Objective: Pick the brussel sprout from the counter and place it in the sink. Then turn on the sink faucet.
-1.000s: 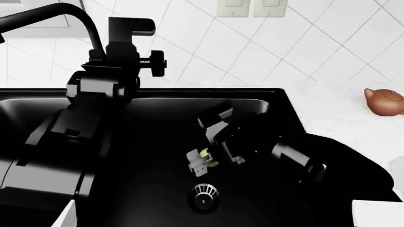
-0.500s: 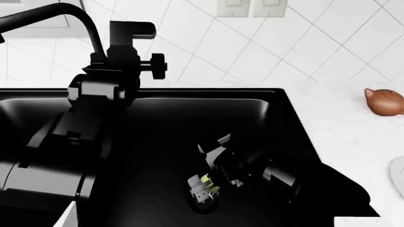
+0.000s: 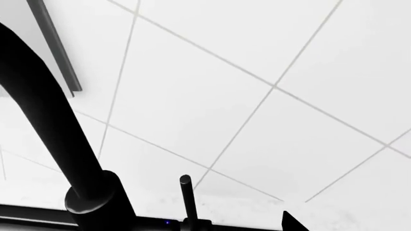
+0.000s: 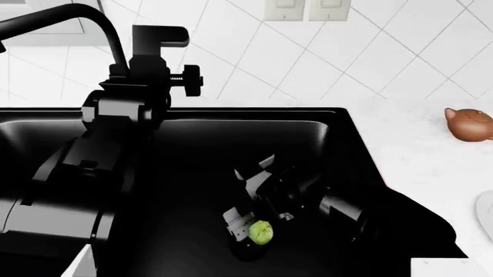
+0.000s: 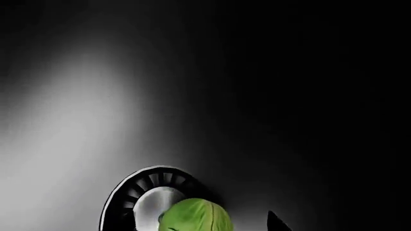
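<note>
The light-green brussel sprout (image 4: 260,232) lies low in the black sink (image 4: 254,133), on the round drain strainer (image 5: 144,195); in the right wrist view the brussel sprout (image 5: 196,216) is at the bottom edge. My right gripper (image 4: 250,227) is open around it, and one fingertip (image 5: 276,222) stands apart from it. My left gripper (image 4: 159,34) is raised at the back beside the faucet (image 4: 85,17) and looks open and empty. The left wrist view shows the faucet spout (image 3: 45,120), its lever handle (image 3: 186,195) and one fingertip (image 3: 292,224).
White counter (image 4: 416,150) lies right of the sink, with a small brown teapot (image 4: 470,124) and a plate edge (image 4: 486,216) at the far right. A white tiled wall with switches (image 4: 308,8) stands behind. My left arm covers the left basin.
My right gripper came down toward the drain and opened. The sprout, held between the fingers before, now shows whole on the strainer. The left arm has hardly moved.
</note>
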You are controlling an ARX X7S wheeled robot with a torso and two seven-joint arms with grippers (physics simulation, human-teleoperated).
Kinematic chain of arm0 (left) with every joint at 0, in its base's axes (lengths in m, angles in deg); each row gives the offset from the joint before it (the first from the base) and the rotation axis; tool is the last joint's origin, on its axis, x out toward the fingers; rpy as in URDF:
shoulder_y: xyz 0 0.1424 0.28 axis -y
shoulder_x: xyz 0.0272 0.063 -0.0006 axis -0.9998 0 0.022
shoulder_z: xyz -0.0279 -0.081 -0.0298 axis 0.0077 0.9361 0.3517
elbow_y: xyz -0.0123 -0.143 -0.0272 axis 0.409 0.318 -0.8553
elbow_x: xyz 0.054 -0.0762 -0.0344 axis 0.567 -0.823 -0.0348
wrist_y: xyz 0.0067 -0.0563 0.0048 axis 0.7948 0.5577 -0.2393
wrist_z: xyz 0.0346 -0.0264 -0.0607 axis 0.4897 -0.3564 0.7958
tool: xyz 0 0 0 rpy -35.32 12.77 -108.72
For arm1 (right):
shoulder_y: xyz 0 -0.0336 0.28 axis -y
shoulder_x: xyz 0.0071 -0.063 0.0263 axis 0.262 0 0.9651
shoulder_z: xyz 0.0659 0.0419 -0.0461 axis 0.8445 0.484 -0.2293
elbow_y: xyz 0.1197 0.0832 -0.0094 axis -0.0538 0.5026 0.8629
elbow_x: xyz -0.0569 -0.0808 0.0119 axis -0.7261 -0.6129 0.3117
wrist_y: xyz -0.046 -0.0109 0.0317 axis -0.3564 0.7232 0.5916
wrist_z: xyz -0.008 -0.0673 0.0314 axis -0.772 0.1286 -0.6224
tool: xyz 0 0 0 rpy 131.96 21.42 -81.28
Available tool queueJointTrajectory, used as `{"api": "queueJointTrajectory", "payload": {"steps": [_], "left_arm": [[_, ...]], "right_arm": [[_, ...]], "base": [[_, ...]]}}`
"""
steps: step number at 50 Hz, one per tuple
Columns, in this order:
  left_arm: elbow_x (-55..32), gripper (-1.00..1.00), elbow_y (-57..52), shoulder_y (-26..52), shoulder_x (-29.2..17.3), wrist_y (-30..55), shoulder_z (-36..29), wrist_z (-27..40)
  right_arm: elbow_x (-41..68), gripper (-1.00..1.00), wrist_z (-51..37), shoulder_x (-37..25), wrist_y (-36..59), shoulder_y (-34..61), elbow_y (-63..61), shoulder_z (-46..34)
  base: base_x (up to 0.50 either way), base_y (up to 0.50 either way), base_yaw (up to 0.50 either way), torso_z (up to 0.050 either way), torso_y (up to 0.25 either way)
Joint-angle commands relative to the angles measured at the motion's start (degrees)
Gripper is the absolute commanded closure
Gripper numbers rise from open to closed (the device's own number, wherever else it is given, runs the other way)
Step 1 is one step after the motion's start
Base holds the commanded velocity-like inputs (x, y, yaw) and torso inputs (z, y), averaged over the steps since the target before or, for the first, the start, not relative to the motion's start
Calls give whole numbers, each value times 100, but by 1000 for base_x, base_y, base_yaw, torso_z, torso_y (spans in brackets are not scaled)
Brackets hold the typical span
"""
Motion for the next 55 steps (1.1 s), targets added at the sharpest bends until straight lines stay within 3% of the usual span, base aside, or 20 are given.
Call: {"api": "queueJointTrajectory", "payload": {"steps": [1, 14, 17, 29, 41, 55], "left_arm": [[207, -100, 22, -11, 115, -101, 150, -140], [23, -100, 22, 147, 116, -147, 21, -104], [154, -100, 22, 198, 96, -501, 298, 1], [483, -100, 21, 404, 108, -418, 613, -123], [282, -100, 21, 358, 116, -420, 188, -278], [537, -100, 21, 324, 99, -445, 665, -280]], "right_arm": [[139, -100, -203, 90, 65, 717, -372, 266], [58, -100, -124, 115, 13, 581, -340, 155], [51, -100, -73, 117, 0, 531, -328, 140], [-43, -100, -39, 118, -16, 360, -322, 129], [-66, -100, -97, 118, 29, 334, -373, 149], [-122, -100, -139, 118, 46, 265, -461, 132]], "base": [[0, 0, 0, 0, 0], [0, 0, 0, 0, 0], [0, 0, 0, 0, 0], [0, 0, 0, 0, 0], [0, 0, 0, 1, -42], [0, 0, 0, 1, -39]]}}
